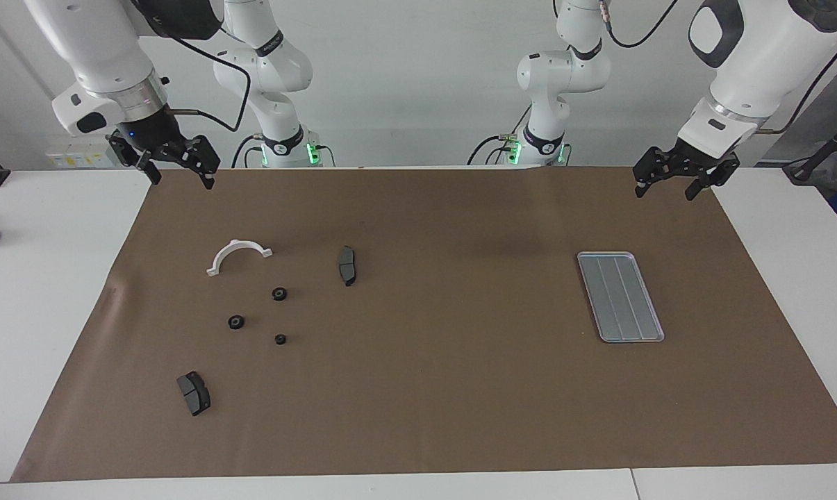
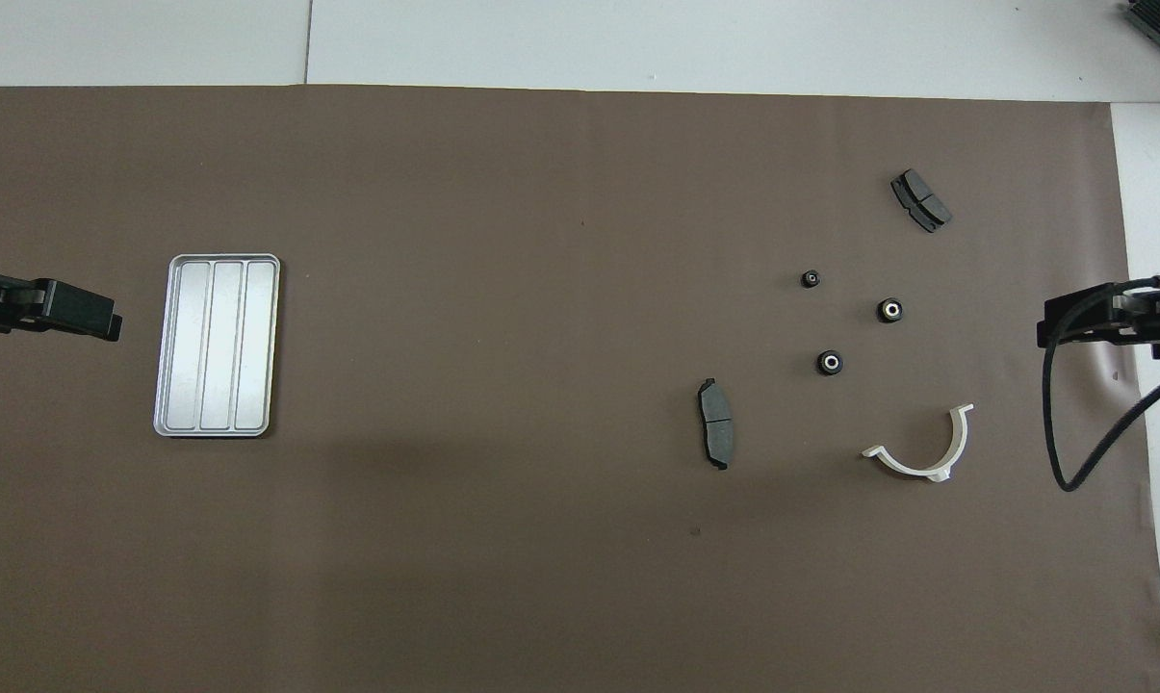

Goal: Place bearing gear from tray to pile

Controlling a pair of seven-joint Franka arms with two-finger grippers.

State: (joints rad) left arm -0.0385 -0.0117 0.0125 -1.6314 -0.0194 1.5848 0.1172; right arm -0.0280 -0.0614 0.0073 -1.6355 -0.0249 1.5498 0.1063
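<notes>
The flat silver-grey ridged metal tray lies bare at the left arm's end of the desk; three small black round gears sit scattered near the right arm's end. Such gears likely handle stiff, light and slippery, best pinched across the rim. Both the left gripper and right gripper hang wide and empty; only the overhead view shows the gears' pale bores.

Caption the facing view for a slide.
Both grippers raised and open; tray bare, three gears scattered on the mat.
</notes>
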